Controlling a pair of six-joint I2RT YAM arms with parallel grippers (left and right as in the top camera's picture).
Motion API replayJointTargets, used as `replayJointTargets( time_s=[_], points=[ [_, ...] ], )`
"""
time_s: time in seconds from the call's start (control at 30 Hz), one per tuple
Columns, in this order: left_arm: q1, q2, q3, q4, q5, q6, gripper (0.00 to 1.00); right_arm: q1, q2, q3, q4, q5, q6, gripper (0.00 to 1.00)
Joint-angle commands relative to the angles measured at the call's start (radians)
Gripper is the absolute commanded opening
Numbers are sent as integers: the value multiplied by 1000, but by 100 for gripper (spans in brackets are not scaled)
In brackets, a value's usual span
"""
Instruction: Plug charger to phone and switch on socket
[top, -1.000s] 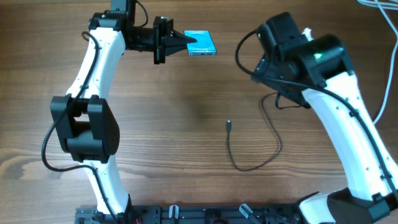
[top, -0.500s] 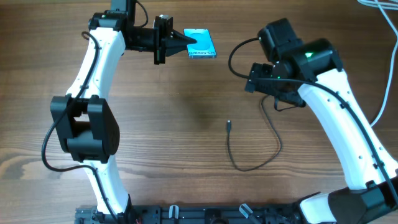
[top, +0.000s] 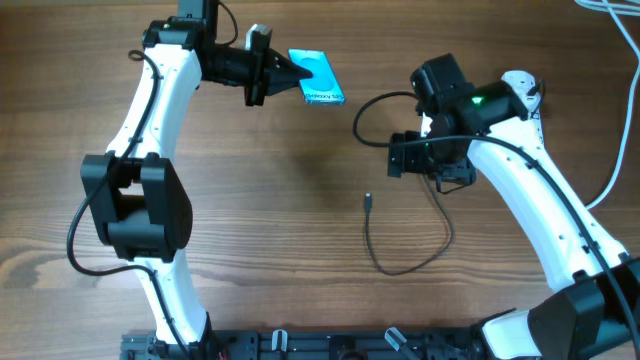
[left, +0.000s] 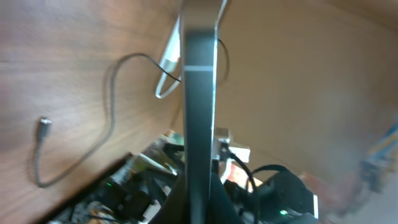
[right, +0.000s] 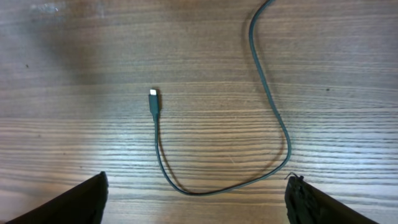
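From overhead, the left pincer (top: 285, 75) is clamped on one edge of the phone (top: 320, 79). The phone is a flat turquoise rectangle with small text at one end, held slightly askew at the far side of the worktop (top: 260, 230). The charger (top: 367, 235), a thin black cable, lies looped near the middle, its connector tip (top: 368, 201) free on the wood. The right pincer (top: 430, 165) hangs just beyond that loop, and its opening is hidden here.

The left wrist view shows the phone only edge-on, as a dark grey slab running up the frame with no screen visible. The charger lies blurred at left.

Only the right wrist view shows the right fingers (right: 78, 202), spread wide with nothing between them. It also shows the tip's pale metal end on the wood ahead.
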Motion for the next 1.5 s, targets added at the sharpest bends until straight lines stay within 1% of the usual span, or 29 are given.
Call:
replayJointTargets(
  time_s=[0.0, 0.2, 0.37, 0.43, 0.47, 0.5, 0.57, 0.73, 0.9, 1.07, 1.23, 1.3, 1.4, 1.47],
  points=[
    [-1, -38, 9, -4, -65, 105, 4, -1, 11, -23, 12, -73, -26, 96],
    [-3, -38, 9, -38, -209, 112, 4, 13, 11, -29, 35, -91, -26, 96],
    [-26, -38, 9, -60, -220, 234, 4, 35, 15, -30, 74, -92, -22, 96],
    [-36, -38, 9, -60, -241, 259, 4, 39, 15, -30, 99, -94, -22, 96],
    [-50, -38, 9, -60, -334, 261, 4, 39, 15, -30, 133, -107, -22, 96],
    [-67, -38, 9, -69, -452, 261, 4, 39, 15, -30, 158, -107, -6, 96],
    [-80, -38, 9, -80, -519, 261, 4, 40, 18, -30, 165, -107, 34, 96],
    [-106, -38, 8, -82, -568, 261, 4, 41, 53, -30, 145, -106, 46, 96],
    [-119, -38, 8, -82, -669, 255, 4, 43, 129, -30, 111, -104, 69, 95],
    [-118, -38, 8, -83, -763, 166, 4, 75, 196, -30, 94, -103, 79, 95],
    [-118, -38, 8, -83, -800, 163, 4, 130, 227, -30, 86, -103, 80, 91],
    [-118, -38, 8, -84, -800, 162, 4, 150, 227, -30, 83, -83, 111, 86],
    [-118, -38, 8, -89, -800, 154, 4, 178, 221, -30, 50, 28, 225, 87],
    [-118, -38, 8, -92, -800, 154, 4, 198, 209, -30, 24, 59, 240, 90]
  ],
)
